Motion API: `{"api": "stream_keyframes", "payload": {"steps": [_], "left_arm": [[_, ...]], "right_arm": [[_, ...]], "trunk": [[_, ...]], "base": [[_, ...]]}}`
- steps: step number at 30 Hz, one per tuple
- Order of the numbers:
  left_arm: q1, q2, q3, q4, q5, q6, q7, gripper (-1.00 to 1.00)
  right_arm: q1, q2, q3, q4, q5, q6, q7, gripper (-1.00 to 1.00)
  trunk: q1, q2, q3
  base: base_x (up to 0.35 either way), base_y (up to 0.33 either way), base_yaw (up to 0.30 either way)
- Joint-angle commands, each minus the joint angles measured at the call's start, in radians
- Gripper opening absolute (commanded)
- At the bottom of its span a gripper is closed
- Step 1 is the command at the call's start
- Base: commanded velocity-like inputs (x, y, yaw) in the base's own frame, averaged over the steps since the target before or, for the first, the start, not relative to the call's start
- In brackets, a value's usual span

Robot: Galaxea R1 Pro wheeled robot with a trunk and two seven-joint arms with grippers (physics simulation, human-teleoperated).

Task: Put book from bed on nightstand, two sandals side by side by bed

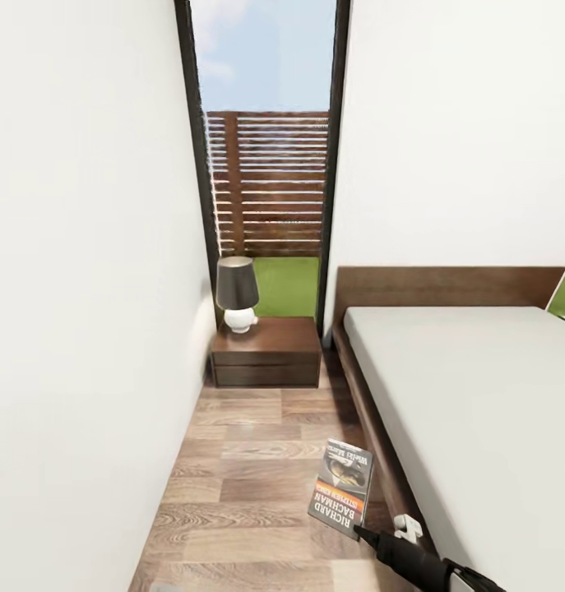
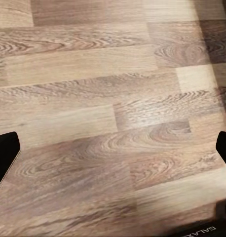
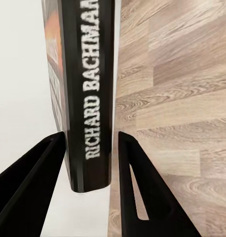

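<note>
My right gripper (image 1: pixel 360 530) is shut on the book (image 1: pixel 342 489), a thin paperback with an orange band and "Richard Bachman" lettering. It holds the book above the wood floor (image 1: pixel 233 485), just left of the bed frame (image 1: pixel 372 419). In the right wrist view the book's dark spine (image 3: pixel 88 98) stands between the two black fingers (image 3: pixel 142 187) of the right gripper (image 3: pixel 91 140). The dark nightstand (image 1: pixel 266 352) stands farther ahead, at the head of the bed (image 1: pixel 479 411). My left gripper (image 2: pixel 113 153) hangs open over bare floor planks. The sandals are out of view.
A lamp (image 1: pixel 237 292) with a dark shade and white base takes the left part of the nightstand top. A white wall (image 1: pixel 85 329) runs close along the left, leaving a narrow aisle beside the bed. Behind the nightstand is a tall dark-framed window (image 1: pixel 266 164).
</note>
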Motion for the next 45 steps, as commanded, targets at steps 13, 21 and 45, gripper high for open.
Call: {"api": "stream_keyframes", "payload": {"steps": [13,21,45], "left_arm": [[-0.001,0.000,0.009,0.001,-0.010,-0.004,-0.004,1.00],[-0.001,0.000,0.009,0.001,-0.010,-0.004,-0.004,1.00],[-0.001,0.000,0.009,0.001,-0.010,-0.004,-0.003,1.00]], "right_arm": [[0.000,-0.001,-0.004,0.000,-0.007,0.006,0.004,-1.00],[0.000,0.000,-0.004,0.000,-0.007,0.006,0.004,-1.00],[0.000,-0.001,-0.004,0.000,-0.007,0.006,0.003,-1.00]], "trunk": [[0.000,-0.001,-0.001],[0.000,-0.001,-0.001],[0.000,-0.001,-0.001]], "base": [[0.270,0.000,0.020],[0.193,0.000,0.000],[0.213,0.000,0.000]]}}
